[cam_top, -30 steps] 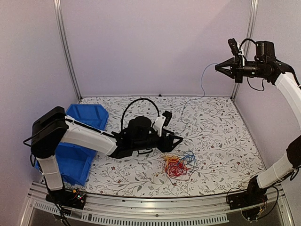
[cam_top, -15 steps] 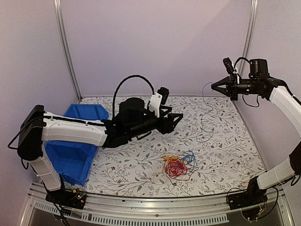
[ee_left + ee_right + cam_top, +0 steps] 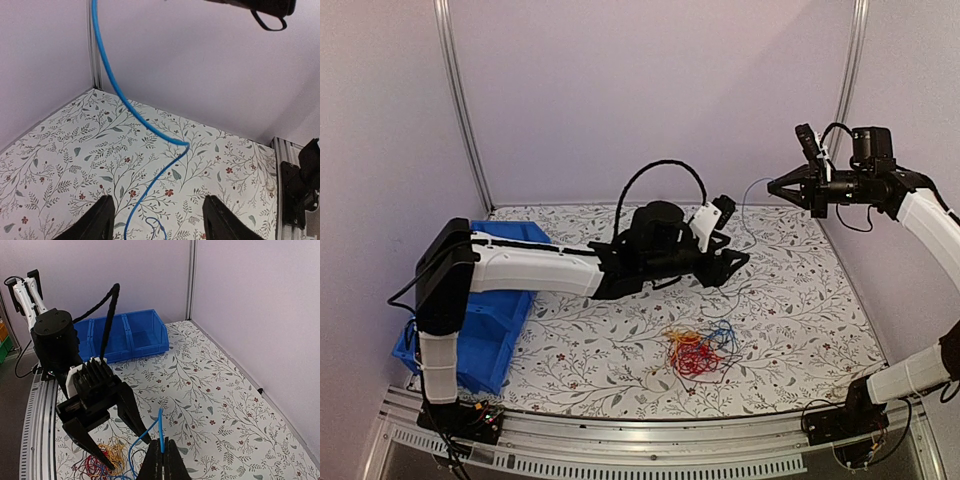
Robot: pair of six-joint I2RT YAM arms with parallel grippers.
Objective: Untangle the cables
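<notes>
The cables [image 3: 697,351] lie as a red, yellow and blue clump on the table's near middle, also in the right wrist view [image 3: 105,462]. One blue cable [image 3: 744,203] rises from the table behind the clump to my right gripper [image 3: 772,187], which is held high at the back right and shut on the cable's end [image 3: 161,432]. My left gripper [image 3: 733,272] is open, stretched across the table above and behind the clump. The blue cable [image 3: 150,127] runs between its fingers [image 3: 100,222] without touching them. From the right wrist, the left gripper [image 3: 127,454] points at my right gripper [image 3: 162,444].
A blue bin [image 3: 490,305] stands at the table's left edge, under the left arm's upper link. Aluminium posts [image 3: 460,100] mark the back corners and plain walls close in the floral table [image 3: 800,300]. A rail [image 3: 295,185] runs along the table's edge.
The left arm has swung right and toward the back, bringing its open gripper up to the hanging blue cable. The right gripper came lower, then held still with the cable.
</notes>
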